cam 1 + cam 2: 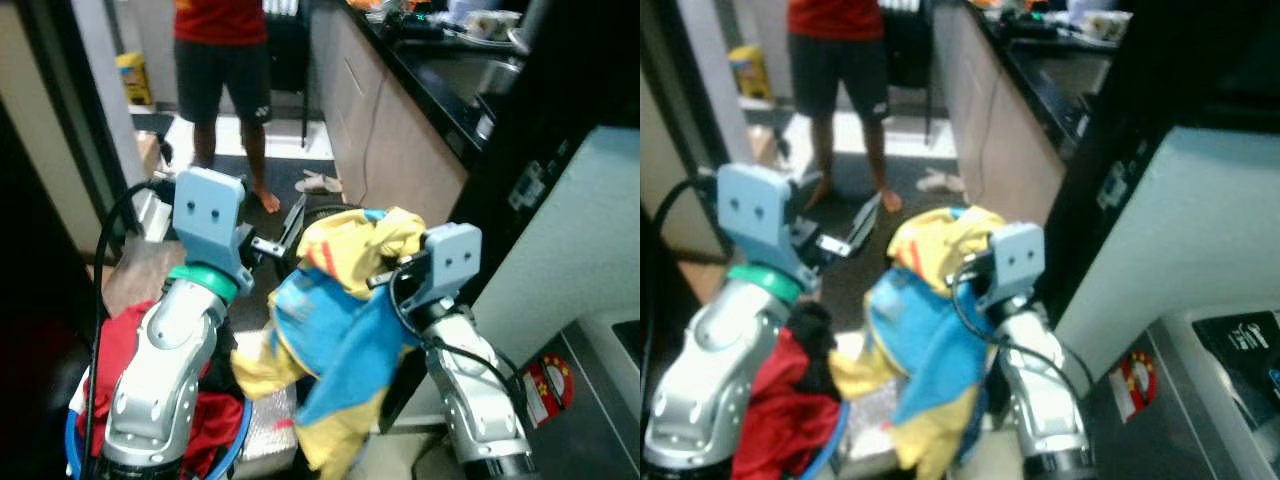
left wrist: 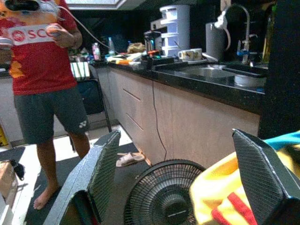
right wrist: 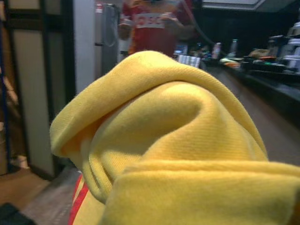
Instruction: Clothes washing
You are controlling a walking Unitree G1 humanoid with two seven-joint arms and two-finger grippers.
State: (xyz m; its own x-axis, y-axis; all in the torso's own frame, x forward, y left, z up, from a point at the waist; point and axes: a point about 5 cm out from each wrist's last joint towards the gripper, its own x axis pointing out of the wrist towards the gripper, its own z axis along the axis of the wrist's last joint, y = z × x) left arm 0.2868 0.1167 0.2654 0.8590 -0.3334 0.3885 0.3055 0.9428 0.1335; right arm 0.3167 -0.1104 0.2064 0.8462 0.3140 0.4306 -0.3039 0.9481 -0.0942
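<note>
While the right gripper (image 1: 385,262) is buried in cloth, its jaws cannot be told apart or together; a yellow and blue garment (image 1: 340,330) is bunched over them and hangs down in front of the right arm (image 1: 475,390), so it is carried there. In the right wrist view the yellow fabric (image 3: 178,150) lies folded right against the lens, with a red stripe at its lower edge.

The left gripper (image 2: 187,173) has its jaws wide apart, holding nothing. One mesh-faced finger (image 2: 101,168) stands well clear of the other, and the garment's yellow fold lies just beside the far finger. The left arm (image 1: 165,370) is raised and bent at the elbow, its wrist block level with the right one, the two arms side by side with the garment between them.

Below the left arm, red clothes (image 1: 215,420) lie heaped in a blue-rimmed basket (image 1: 240,440).

Beyond the jaws a black floor fan (image 2: 164,192) sits on the floor. A dark worktop (image 2: 206,77) with a sink runs along the right, above pale cabinet fronts. A person (image 1: 222,60) in a red shirt and dark shorts stands barefoot further down the passage. A grey washing machine (image 1: 600,400) with a red sticker stands at the robot's right.
</note>
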